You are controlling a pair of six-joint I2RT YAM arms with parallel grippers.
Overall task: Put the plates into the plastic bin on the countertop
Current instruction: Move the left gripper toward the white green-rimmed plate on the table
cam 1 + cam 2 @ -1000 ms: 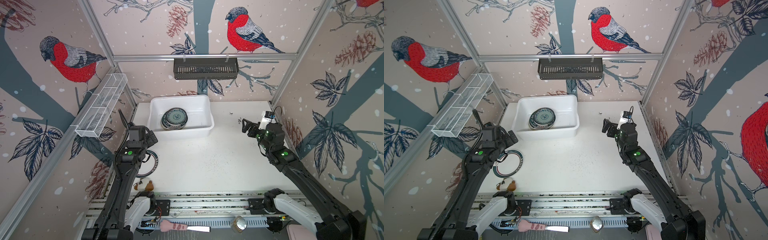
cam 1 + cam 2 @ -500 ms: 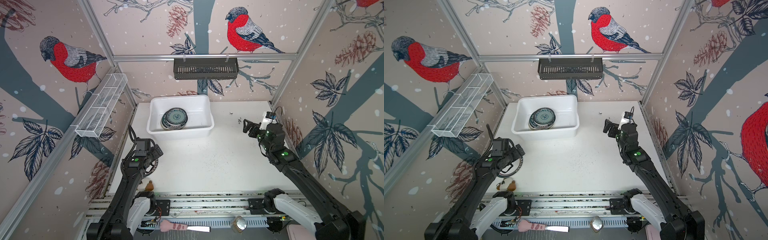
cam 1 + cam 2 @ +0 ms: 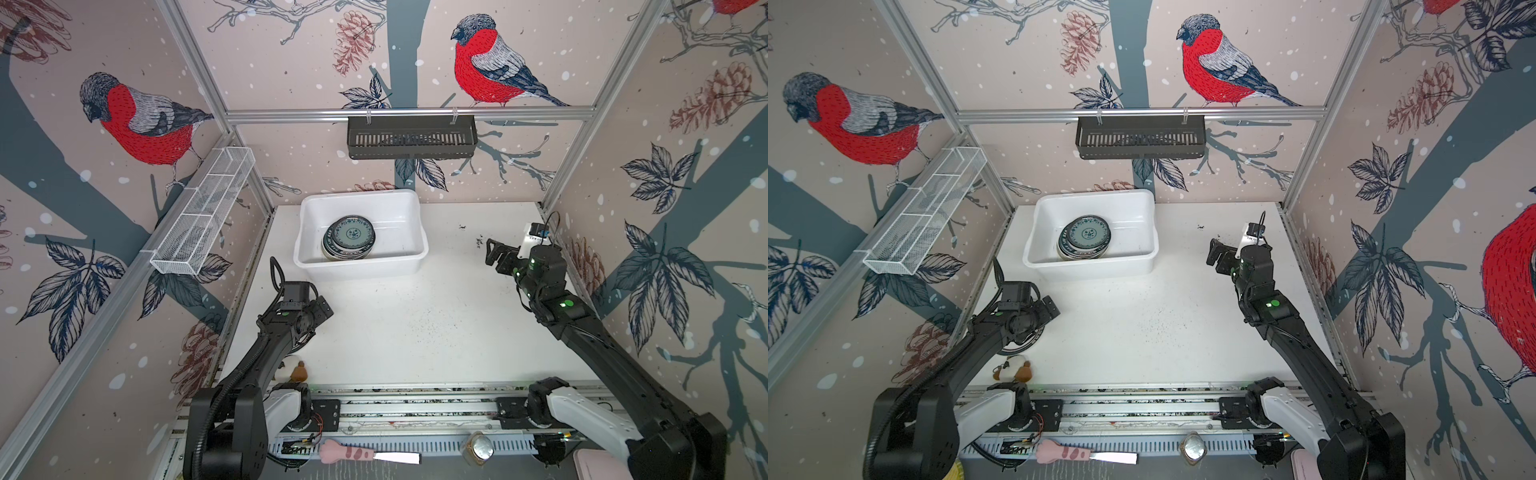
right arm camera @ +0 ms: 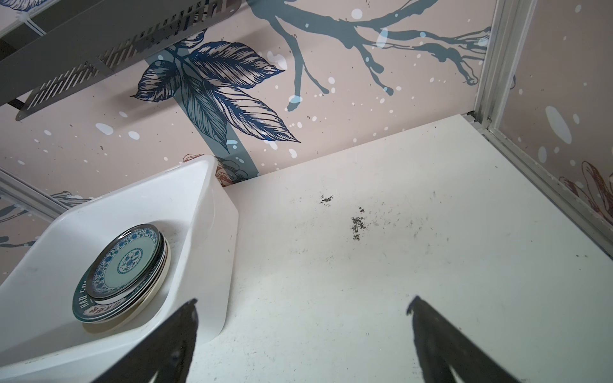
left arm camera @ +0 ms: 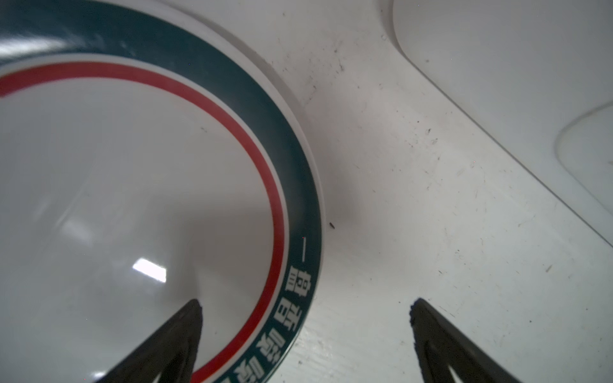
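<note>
Looking for the plate: where does it lie?

Flat on the countertop [image 3: 415, 324], near its left edge, on the robot's side of the bin [image 3: 361, 266] and right under the left gripper [image 5: 305, 301]. It is the white plate [image 5: 132, 182] with the dark lettered rim (the only one I can see outside the bin).

And the grippers?

Both are spread wide and hold nothing. The left one straddles the rim, with one finger over the plate's well and one over bare countertop. The right gripper [image 4: 303, 300] hangs well apart on the right.

How will the plate handle?

It looks stiff and glossy, so probably slippery, and it could chip if dropped. I'd pinch the rim squarely right there, then carry it level onto the stack of plates [image 3: 349, 239] in the bin.
</note>
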